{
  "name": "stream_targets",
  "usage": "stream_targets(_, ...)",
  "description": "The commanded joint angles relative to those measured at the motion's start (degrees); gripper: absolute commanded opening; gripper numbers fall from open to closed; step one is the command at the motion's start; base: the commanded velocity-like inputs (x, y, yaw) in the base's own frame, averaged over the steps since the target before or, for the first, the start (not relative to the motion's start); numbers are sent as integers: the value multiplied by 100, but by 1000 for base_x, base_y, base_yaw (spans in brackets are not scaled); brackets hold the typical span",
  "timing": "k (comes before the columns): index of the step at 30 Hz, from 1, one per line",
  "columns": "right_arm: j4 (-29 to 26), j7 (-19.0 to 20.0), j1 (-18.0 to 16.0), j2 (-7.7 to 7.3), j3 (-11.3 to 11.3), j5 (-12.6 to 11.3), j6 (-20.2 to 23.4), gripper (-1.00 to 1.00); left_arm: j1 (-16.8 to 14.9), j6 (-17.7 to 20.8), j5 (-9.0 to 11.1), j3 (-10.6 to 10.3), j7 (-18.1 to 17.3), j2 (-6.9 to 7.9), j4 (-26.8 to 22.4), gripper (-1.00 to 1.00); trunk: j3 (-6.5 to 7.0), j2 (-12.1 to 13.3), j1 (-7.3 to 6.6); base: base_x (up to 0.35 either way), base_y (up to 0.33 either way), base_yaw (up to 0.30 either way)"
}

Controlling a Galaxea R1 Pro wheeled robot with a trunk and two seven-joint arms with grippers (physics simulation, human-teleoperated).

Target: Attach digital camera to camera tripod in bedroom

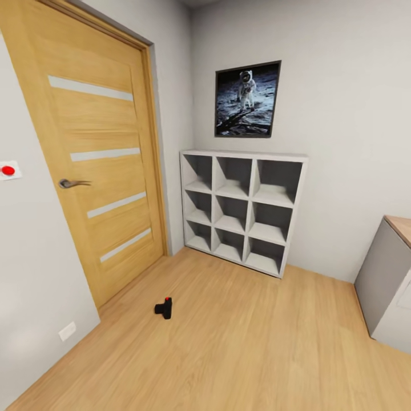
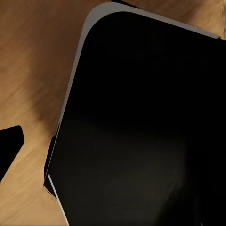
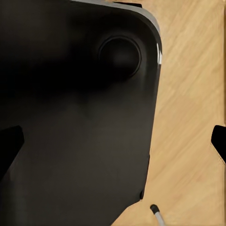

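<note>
lying on the wood floor (image 1: 240, 342), the digital camera (image 1: 164, 308) looks small, rigid and light, best pinched across its body; whether either gripper is open or closed cannot be told.

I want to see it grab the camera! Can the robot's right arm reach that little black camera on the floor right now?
Probably not yet. The digital camera lies on the wood floor well ahead by the door, and nothing blocks it, but no arm reaches toward it; the robot likely must roll closer first.

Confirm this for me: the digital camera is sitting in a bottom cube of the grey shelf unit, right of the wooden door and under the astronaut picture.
Not quite. In the head view, the digital camera lies on the wood floor, out in front of the wooden door, not in the grey shelf unit. The unit does stand right of the door, under the astronaut picture.
</note>
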Motion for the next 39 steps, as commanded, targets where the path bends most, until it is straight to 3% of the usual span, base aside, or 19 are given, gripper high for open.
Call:
stream_targets(1, -9, -1, 3, -1, 9, 26, -8, 100, 2, 0, 23, 9, -3, 0, -7, 100, -4, -2, 4, 322, 0, 1)
stream_targets(39, -9, -1, 3, -12, 7, 18, -77, 100, 1, -5, 41, 21, 12, 13, -24, 100, -4, -2, 4, 322, 0, 0)
